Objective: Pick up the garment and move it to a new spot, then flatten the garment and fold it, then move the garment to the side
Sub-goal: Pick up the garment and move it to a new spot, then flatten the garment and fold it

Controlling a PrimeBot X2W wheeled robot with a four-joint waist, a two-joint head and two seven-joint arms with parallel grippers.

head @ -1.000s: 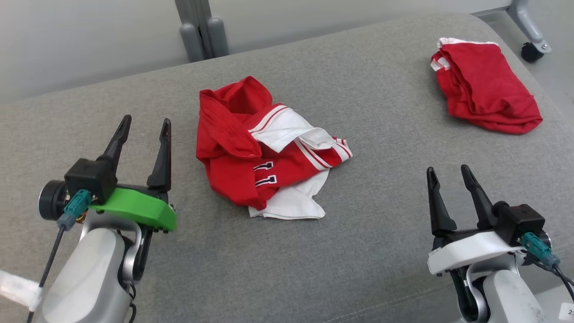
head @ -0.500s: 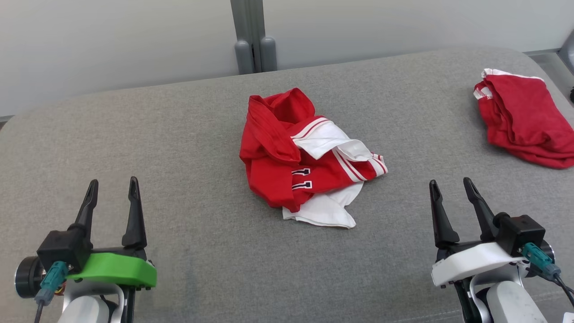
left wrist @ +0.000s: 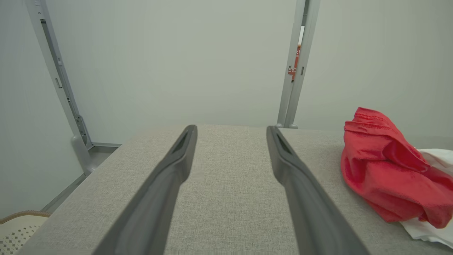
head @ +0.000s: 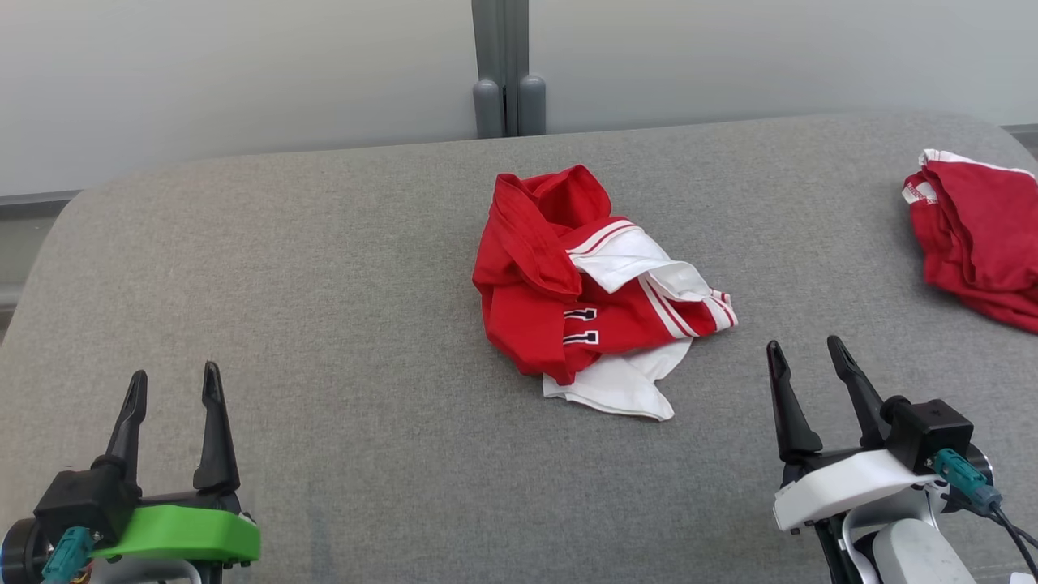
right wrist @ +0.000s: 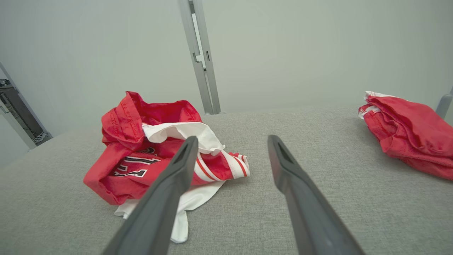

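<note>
Grey tabletop [head: 324,324], and a crumpled red-and-white garment [head: 584,292] lies on it.
The left claw [head: 175,371] and right claw [head: 803,344] are wide open and empty, one on each side of the garment, not touching it.

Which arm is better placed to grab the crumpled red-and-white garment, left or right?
Right, likely. The right gripper is open and nearer the crumpled garment, which lies just ahead and to its left. The left gripper, also open, sits much farther off.
</note>
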